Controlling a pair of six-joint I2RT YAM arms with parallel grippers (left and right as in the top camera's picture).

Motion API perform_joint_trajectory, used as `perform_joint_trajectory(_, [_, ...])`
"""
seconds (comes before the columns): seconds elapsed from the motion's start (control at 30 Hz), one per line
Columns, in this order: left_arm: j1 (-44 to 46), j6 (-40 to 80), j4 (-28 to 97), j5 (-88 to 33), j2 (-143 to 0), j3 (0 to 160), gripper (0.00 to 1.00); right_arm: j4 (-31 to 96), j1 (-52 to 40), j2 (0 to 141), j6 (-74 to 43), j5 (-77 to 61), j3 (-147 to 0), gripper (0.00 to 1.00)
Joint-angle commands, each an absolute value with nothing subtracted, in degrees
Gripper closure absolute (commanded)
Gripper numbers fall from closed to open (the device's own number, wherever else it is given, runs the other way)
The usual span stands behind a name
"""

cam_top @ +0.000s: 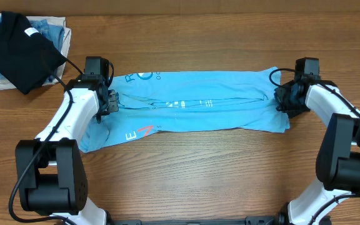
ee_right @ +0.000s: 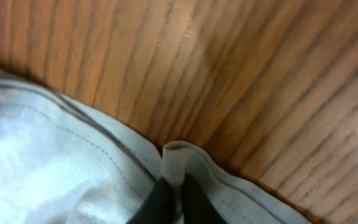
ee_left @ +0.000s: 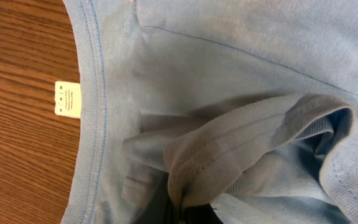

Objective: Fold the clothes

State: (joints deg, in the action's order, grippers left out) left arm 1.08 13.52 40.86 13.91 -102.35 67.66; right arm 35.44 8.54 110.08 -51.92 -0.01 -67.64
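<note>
Blue t-shirt [cam_top: 199, 106]: stretched long on the counter [cam_top: 199, 181], between both arms.
Left arm [cam_top: 74, 115]: bent down low; left jaws pinched tight on a bunched fold.
Right arm [cam_top: 320, 100]: bent down low; right jaws pinched tight on the hem.

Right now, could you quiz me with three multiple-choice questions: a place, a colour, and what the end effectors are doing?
1. Where on the table is the black folded shirt? A) far-left corner B) centre C) near-right corner
2. What colour is the stretched-out t-shirt? A) red B) light blue C) green
3. The left end effector and right end effector are: A) both open B) both shut on the t-shirt C) holding the black shirt
Answers: 1A, it sits in the far-left corner; 2B, its fabric is sky blue; 3B, each wrist view shows its fabric pinched.
</note>
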Motion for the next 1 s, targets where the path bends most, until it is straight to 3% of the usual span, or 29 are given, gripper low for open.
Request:
perform_joint_trajectory(0.0, [0.8, 13.7, 41.7, 13.5, -102.3, 69.5, 0.96, 38.6, 8.4, 111.3, -52.0, 0.7, -72.3, 0.96])
perform_joint_trajectory(0.27, [0.8, 13.7, 46.4, 13.7, -102.2, 74.6, 0.96, 51.3, 8.4, 111.3, -52.0, 2.7, -85.4, 0.96])
perform_joint_trajectory(0.97, [0.8, 13.8, 46.2, 18.5, -102.2, 76.8, 0.96, 52.4, 8.4, 107.9, -54.4, 3.0, -86.0, 0.96])
